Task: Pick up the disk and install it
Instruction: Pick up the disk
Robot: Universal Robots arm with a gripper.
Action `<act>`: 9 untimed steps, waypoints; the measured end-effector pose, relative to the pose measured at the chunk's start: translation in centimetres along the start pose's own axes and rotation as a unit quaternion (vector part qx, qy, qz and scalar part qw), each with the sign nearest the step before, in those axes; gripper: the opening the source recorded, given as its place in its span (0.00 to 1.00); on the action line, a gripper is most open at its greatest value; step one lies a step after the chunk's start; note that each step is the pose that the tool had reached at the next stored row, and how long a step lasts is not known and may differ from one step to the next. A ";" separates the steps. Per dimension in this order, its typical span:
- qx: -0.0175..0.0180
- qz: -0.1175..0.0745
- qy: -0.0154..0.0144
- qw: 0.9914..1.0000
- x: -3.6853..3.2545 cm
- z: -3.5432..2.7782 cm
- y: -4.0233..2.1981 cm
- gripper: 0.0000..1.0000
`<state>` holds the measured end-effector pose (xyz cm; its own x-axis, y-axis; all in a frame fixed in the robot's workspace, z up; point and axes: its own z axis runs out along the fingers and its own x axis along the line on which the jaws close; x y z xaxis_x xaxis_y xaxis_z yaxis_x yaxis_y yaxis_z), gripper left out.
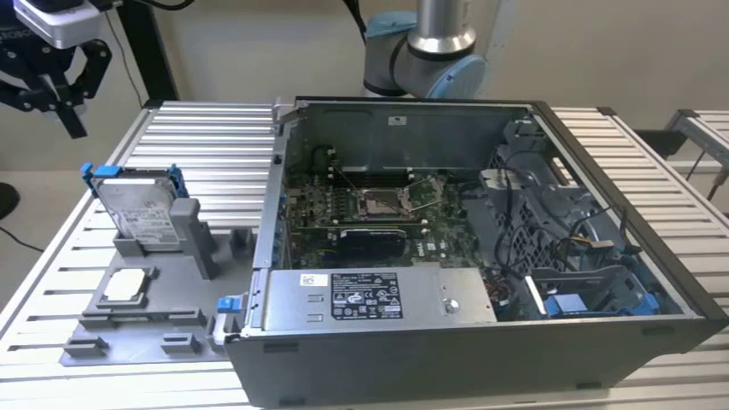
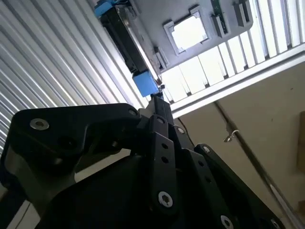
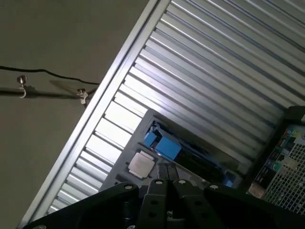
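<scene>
The disk (image 1: 139, 205), a silver hard drive with a white label in a bright blue carrier, stands upright in a grey holder (image 1: 171, 248) on the exterior view's left. My gripper (image 1: 73, 128) hangs high above and behind it, well clear, with its black fingers shut on nothing. In the second wrist view the disk (image 2: 126, 43) appears edge-on beyond my gripper (image 2: 157, 99). In the first wrist view the disk (image 3: 190, 157) and its blue carrier lie just past my gripper (image 3: 167, 168).
An open computer case (image 1: 456, 342) fills the slatted table's middle and right, with a motherboard (image 1: 376, 205) and a blue-trimmed drive bay (image 1: 569, 303) inside. A small silver square chip (image 1: 125, 286) lies on the grey fixture plate in front of the disk.
</scene>
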<state>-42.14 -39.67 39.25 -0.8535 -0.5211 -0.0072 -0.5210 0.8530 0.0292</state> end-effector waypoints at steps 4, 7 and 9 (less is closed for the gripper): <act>0.000 -0.037 0.000 0.999 0.00 0.00 -0.01 0.00; 0.000 -0.064 0.001 0.998 0.00 0.00 -0.01 0.00; 0.000 -0.082 0.001 0.997 0.00 0.00 -0.01 0.00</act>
<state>-42.13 -39.68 39.25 -0.7572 -0.6531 -0.0099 -0.6531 0.7568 0.0273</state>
